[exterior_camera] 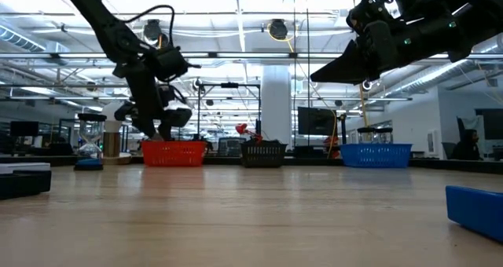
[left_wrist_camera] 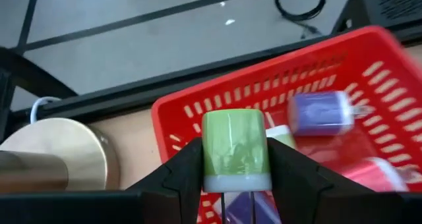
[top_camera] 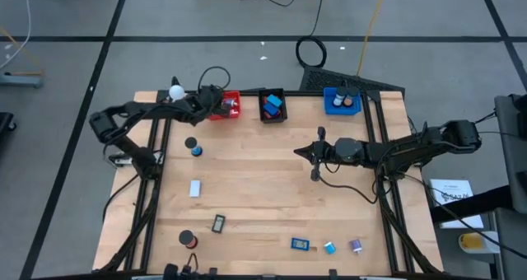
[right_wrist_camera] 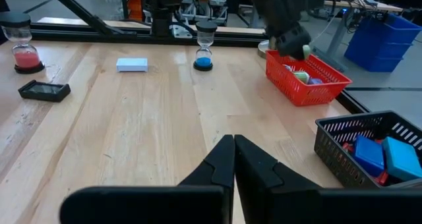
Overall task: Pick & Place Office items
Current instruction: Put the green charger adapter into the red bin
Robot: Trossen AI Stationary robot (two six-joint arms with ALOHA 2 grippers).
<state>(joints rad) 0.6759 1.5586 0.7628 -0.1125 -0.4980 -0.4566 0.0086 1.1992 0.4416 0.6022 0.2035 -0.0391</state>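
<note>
Left gripper (left_wrist_camera: pixel 234 159) sits over the red bin (top_camera: pixel 226 105) at the table's 11 o'clock corner. Left wrist view: its two dark fingers (left_wrist_camera: pixel 181 171) pinch a green clip (left_wrist_camera: pixel 234 148) by its sides, held upright above the bin's near wall. Inside the bin lie a purple clip (left_wrist_camera: pixel 323 112) and more pieces, partly blurred; a pale one sits just behind the green clip. A round tan base (left_wrist_camera: pixel 56 151) stands beside the bin, outside it.

Right gripper (right_wrist_camera: pixel 234 159) hangs above the middle of the table, toward 3 o'clock, fingers pressed together with nothing between them, well apart from any piece.

Bins along the 12 o'clock edge: red, then black bin (top_camera: pixel 272 105) holding blue blocks, then blue bin (top_camera: pixel 342 101) toward 1 o'clock.

Pieces loose on the wood, high view:
- blue-based hourglass (top_camera: pixel 196 151), 10 o'clock
- light-blue block (top_camera: pixel 195 189), 9 o'clock
- black-framed rectangle (top_camera: pixel 218 223), 7 o'clock
- red-based hourglass (top_camera: pixel 188 240), 7 o'clock, near the front edge
- blue rectangle (top_camera: pixel 300 245), small blue piece (top_camera: pixel 329 248) and purple piece (top_camera: pixel 356 245), in a row at 5 o'clock

White ball (top_camera: pixel 176 91) at the 11 o'clock corner, just beside the left arm.
</note>
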